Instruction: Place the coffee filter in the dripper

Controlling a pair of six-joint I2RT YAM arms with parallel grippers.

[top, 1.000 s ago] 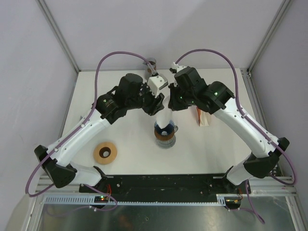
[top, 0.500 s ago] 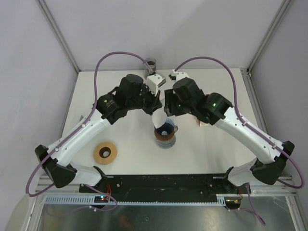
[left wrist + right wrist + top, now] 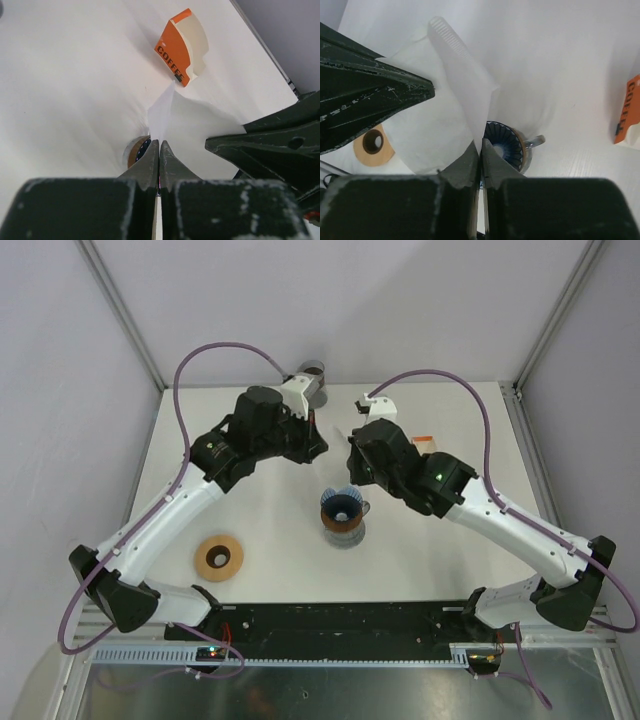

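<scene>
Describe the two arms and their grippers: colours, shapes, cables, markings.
Both the left arm and right arm have white tubular links joined by bulky black joint housings. A purple cable loops from each wrist back toward the base. The left gripper and right gripper have black fingers tapering to narrow tips, scuffed with pale scratches.

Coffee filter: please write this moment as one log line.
coffee filter: in the air | left end effector: shut on it | right end effector: shut on it | dripper: empty
</scene>
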